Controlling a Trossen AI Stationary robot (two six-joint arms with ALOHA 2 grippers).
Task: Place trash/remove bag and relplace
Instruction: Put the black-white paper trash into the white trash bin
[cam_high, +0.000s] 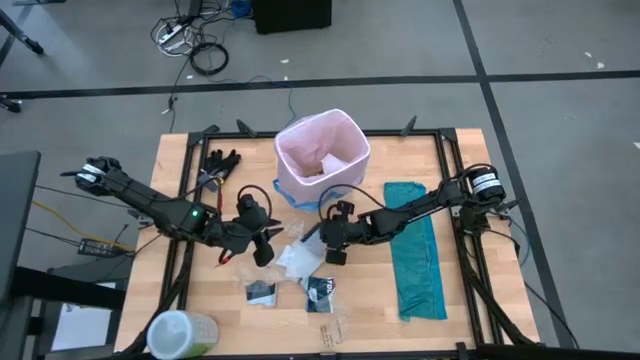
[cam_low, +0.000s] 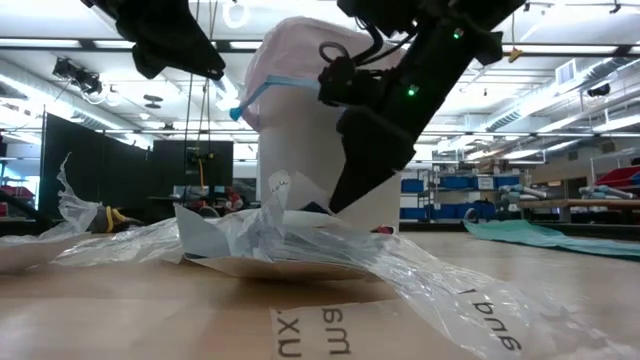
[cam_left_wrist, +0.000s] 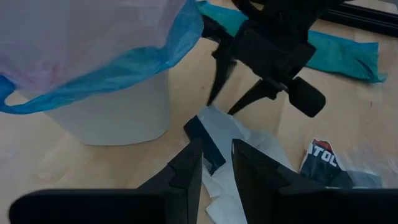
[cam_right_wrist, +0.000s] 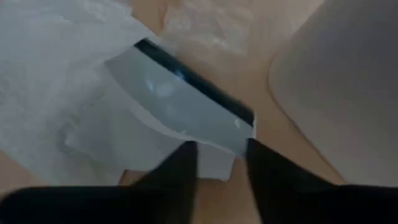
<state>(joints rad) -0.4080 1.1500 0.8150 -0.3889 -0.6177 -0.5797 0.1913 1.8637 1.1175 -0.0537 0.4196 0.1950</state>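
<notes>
A white bin (cam_high: 300, 192) stands at the table's far middle, lined with the pale pink bag (cam_high: 345, 135), whose blue band (cam_left_wrist: 124, 68) hangs over the rim. Crumpled white trash (cam_high: 328, 163) lies inside. In front of the bin, loose trash rests flat on the table: a clear-and-white wrapper (cam_high: 298, 262) and two black-and-white packets (cam_high: 262, 291) (cam_high: 320, 293). My right gripper (cam_high: 329, 250) is down at the wrapper pile, closing on a white packet with a dark blue strip (cam_right_wrist: 186, 93). My left gripper (cam_high: 265, 245) hovers left of the pile, its fingers (cam_left_wrist: 186, 171) a narrow gap apart, touching nothing. My right gripper has a corner of the white packet (cam_right_wrist: 216, 163) between its two fingers, at one end of the dark blue strip. The fingers slant down from the table's right side. The rest of the packet lies on the crumpled clear wrapper (cam_low: 300, 240) on the table.
A teal plastic bag (cam_high: 415, 250) lies flat along the right side. A black glove (cam_high: 222, 160) sits at the far left, and a green-lidded cup (cam_high: 180, 335) at the near left corner. Black frame rails (cam_high: 455, 150) border the table. Bare wood shows near the front edge.
</notes>
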